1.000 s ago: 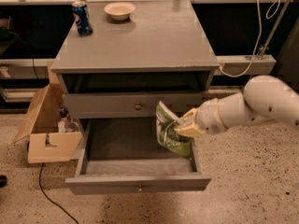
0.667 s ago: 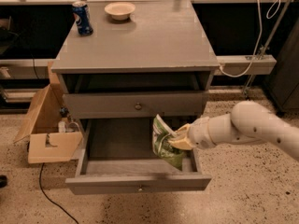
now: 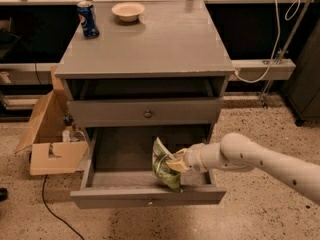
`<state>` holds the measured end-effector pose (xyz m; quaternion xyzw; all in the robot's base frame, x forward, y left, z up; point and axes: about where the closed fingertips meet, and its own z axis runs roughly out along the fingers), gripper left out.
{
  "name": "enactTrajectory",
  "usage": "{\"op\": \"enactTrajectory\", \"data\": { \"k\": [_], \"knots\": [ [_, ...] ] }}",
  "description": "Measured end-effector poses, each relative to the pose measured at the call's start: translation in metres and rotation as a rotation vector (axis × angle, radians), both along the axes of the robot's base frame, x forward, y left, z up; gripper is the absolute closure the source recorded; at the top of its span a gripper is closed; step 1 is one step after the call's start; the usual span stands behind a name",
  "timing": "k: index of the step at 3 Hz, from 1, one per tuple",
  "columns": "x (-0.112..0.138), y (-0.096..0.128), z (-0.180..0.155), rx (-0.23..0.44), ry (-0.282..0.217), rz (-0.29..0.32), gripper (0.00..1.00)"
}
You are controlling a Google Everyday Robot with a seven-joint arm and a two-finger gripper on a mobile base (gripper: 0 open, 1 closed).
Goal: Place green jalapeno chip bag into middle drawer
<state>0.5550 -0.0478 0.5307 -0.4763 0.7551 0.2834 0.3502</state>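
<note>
The green jalapeno chip bag [image 3: 164, 166] stands upright inside the open middle drawer [image 3: 147, 196], near its front right part, its lower end at the drawer floor. My gripper [image 3: 177, 163] reaches in from the right on a white arm and is shut on the bag's right edge. The drawer is pulled far out, with its grey floor showing to the left of the bag and a small knob on its front panel.
A shut drawer with a round knob [image 3: 148, 114] sits above. On the cabinet top [image 3: 150, 39] stand a blue soda can [image 3: 88, 19] and a pale bowl [image 3: 128, 11]. An open cardboard box [image 3: 52, 144] lies on the floor at the left, with a black cable nearby.
My gripper has moved down and left with the bag, lowering it from beside the drawer's right wall into the drawer.
</note>
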Motion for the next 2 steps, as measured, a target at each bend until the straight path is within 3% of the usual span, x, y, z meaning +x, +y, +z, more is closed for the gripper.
{"op": "enactTrajectory", "data": {
  "k": [2],
  "knots": [
    [0.023, 0.037, -0.068, 0.034, 0.066, -0.003, 0.58]
  ]
}}
